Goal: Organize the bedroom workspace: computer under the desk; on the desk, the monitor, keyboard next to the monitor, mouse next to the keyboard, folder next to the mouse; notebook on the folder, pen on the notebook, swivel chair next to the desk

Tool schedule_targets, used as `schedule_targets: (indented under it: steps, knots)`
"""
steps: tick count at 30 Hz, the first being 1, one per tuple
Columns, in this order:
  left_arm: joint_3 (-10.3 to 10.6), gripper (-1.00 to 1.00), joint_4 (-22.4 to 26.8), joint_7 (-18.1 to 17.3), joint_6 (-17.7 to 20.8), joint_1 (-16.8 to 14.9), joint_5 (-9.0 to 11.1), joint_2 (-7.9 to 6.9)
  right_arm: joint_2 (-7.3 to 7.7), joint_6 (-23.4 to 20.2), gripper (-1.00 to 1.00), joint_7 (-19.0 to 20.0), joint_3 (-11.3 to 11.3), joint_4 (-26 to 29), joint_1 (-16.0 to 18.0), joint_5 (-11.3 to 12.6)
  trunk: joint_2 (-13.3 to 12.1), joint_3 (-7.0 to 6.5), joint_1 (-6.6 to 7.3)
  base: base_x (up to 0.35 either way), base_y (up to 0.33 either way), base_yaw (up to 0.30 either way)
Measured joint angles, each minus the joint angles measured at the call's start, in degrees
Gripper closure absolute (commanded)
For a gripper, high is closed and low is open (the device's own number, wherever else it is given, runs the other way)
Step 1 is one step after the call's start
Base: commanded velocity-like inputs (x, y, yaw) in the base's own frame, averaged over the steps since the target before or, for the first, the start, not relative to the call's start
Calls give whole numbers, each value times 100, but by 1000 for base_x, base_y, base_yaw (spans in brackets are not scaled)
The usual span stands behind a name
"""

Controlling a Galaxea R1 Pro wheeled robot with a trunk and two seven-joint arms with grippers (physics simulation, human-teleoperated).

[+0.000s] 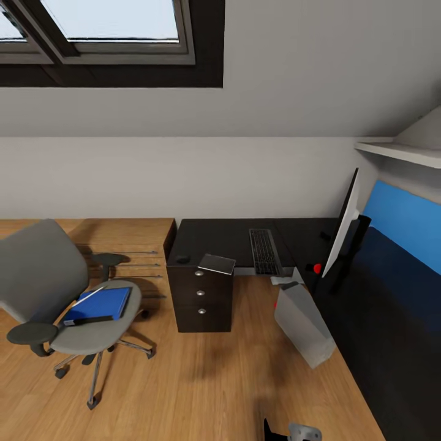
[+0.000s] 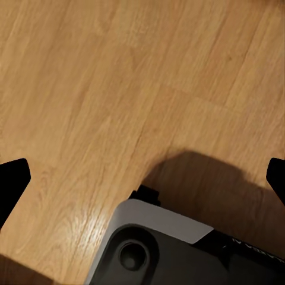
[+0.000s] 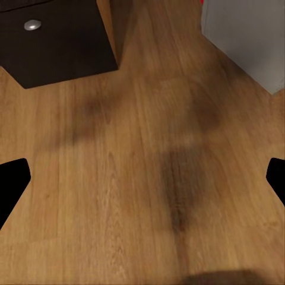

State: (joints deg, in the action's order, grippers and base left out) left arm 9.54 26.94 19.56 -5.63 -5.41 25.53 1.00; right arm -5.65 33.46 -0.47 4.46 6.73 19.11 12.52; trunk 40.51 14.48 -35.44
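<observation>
Folder: I see the blue folder (image 1: 100, 304) lying flat on the seat of the chair (image 1: 55, 294), at the left of my head view.
Pen: a thin light stick lies slanted across the folder's left edge; I take it for a pen but cannot be sure.
Notebook: the dark notebook (image 1: 217, 264) sits on the table (image 1: 214, 236), on the corner above the drawer unit (image 1: 201, 302).
Mouse: a small dark mouse (image 1: 182, 260) rests on the table near its left edge, just left of the notebook.
Keyboard: the keyboard (image 1: 264, 250) lies on the table to the right of the notebook, its long side running away from me.
Monitor: the monitor (image 1: 342, 223) stands on the right wing of the table, seen nearly edge-on, with a blue wall panel (image 1: 407, 223) behind it.
Computer: the grey tower (image 1: 303, 323) stands tilted on the wooden floor (image 1: 202, 380), in the table's inner corner, apart from the drawer unit.
Chair: it stands on the floor left of the drawer unit, near it but not touching.
Left hand: I see its dark fingertips (image 2: 13, 181) spread wide at the frame's two sides, over bare floor and part of the robot's base (image 2: 154, 252); it grips nothing.
Right hand: fingertips (image 3: 12, 178) likewise spread apart, gripping nothing, over the floor between the drawer unit (image 3: 56, 41) and the tower (image 3: 246, 38).
</observation>
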Motion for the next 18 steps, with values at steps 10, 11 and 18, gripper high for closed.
schedule_targets:
  steps: [10, 11, 18]
  knots:
    - [1, -100, -29, 0, -88, 0, -3, 0, 0, 0, -100, -1, -1, -1, 0, 2, -402, -180, 220, 0, 0, 0]
    - [1, -100, -29, 0, -89, 0, -3, -2, 1, 0, -100, -1, -1, -1, 0, 2, -442, -198, 242, 0, 0, 0]
    - [-8, -100, 26, 12, -501, 0, 10, -13, -5, 15, -100, 8, -9, 52, 0, 31, -723, -325, 396, 0, 0, 0]
